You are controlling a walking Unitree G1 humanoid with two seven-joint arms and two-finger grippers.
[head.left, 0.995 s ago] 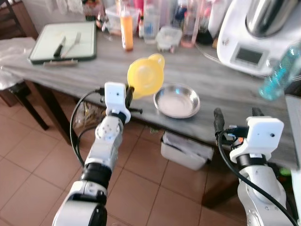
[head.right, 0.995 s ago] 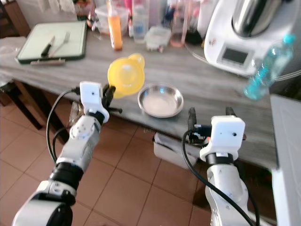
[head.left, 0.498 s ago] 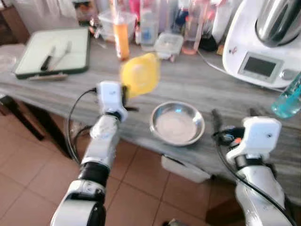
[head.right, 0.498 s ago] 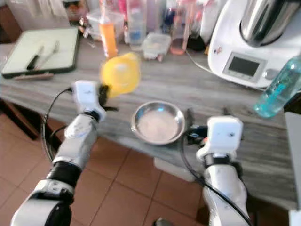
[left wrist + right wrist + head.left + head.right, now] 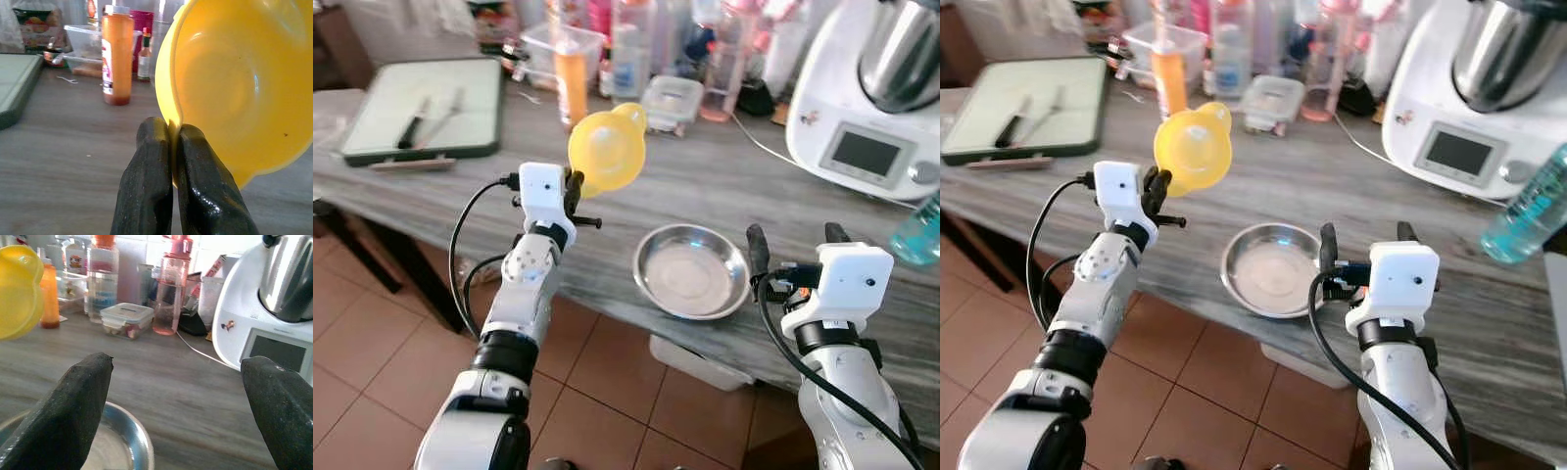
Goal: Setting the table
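The left pincer (image 5: 172, 142) is clamped tight on the rim of a yellow bowl (image 5: 607, 149), held above the counter (image 5: 724, 186). The right pincer (image 5: 178, 382) gapes wide, empty, just beside a steel dish (image 5: 692, 270).

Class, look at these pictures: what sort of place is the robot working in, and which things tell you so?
Most likely a home kitchen. A white cooking appliance with a steel jug stands on the grey worktop, bottles and food tubs line the back, and a steel bowl sits near the edge.

Left claw (image 5: 173, 147) carried yellow bowl (image 5: 606, 150) farther over counter; right claw (image 5: 793, 247) neared steel bowl (image 5: 691, 271).
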